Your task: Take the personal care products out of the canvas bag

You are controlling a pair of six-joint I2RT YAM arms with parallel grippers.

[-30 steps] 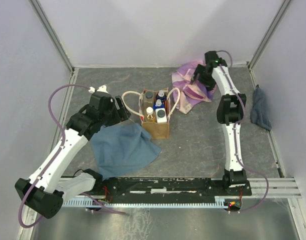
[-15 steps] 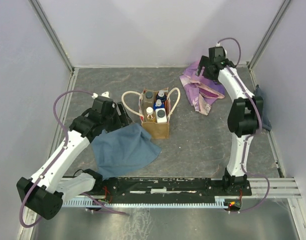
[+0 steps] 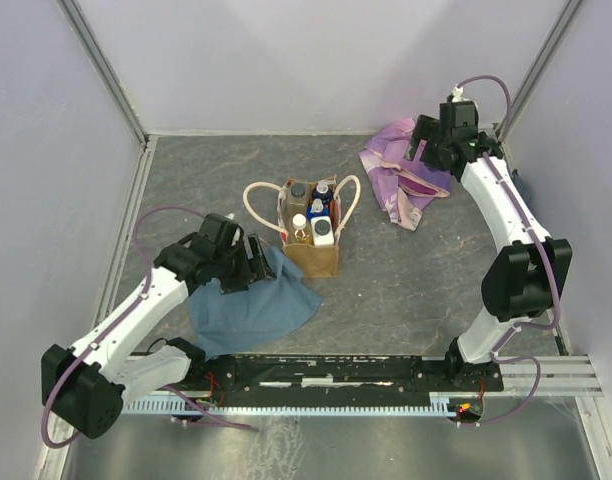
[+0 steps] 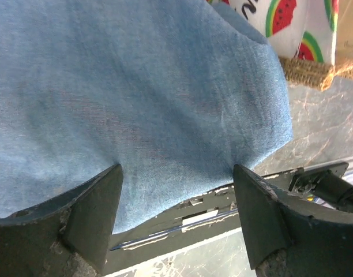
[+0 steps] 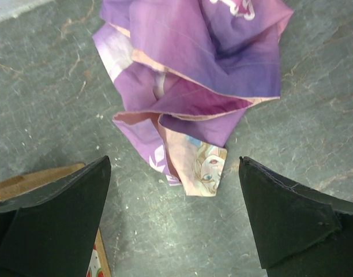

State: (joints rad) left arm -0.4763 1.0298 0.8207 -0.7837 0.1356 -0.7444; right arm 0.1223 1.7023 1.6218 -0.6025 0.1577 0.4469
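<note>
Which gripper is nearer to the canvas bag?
Left. The left gripper hangs open over the blue cloth, just left of the canvas bag; the right gripper hangs open over the purple cloth, farther off to the bag's right.

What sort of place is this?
Likely a robotics test cell: plain white walls boxing in a grey tabletop, left arm and right arm bolted to a rail, and a canvas bag of bottles staged.

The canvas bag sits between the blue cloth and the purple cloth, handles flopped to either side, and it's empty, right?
Not empty. The top external view shows small bottles standing inside the canvas bag. The rest holds: it sits between the blue cloth and the purple cloth, handles flopped to either side.
</note>
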